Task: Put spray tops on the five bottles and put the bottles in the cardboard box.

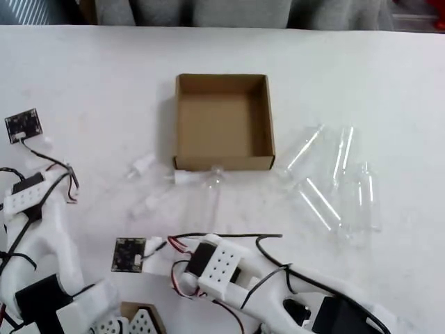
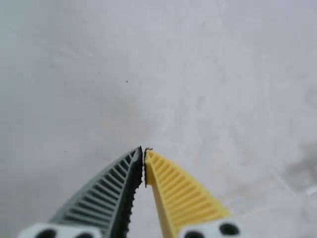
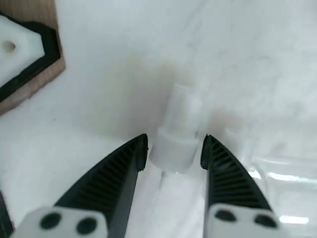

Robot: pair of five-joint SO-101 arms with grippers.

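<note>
The open cardboard box (image 1: 222, 122) sits mid-table with nothing inside. Several clear bottles (image 1: 334, 188) lie to its right without tops. Another bottle (image 1: 208, 195) lies just in front of the box, a white spray top (image 1: 182, 177) at its neck. Loose white spray tops (image 1: 142, 165) lie left of the box. In the right wrist view my right gripper (image 3: 173, 144) is open, its black fingers (image 3: 133, 158) straddling a white spray top (image 3: 177, 124) beside a clear bottle (image 3: 285, 171). My left gripper (image 2: 144, 151) is shut on nothing above bare table.
The right arm (image 1: 222, 268) lies along the front edge, the left arm (image 1: 28, 202) at the front left. Small circuit boards (image 1: 23, 125) with wires lie by each arm. A brown-and-white base plate (image 3: 25, 49) is near the right gripper.
</note>
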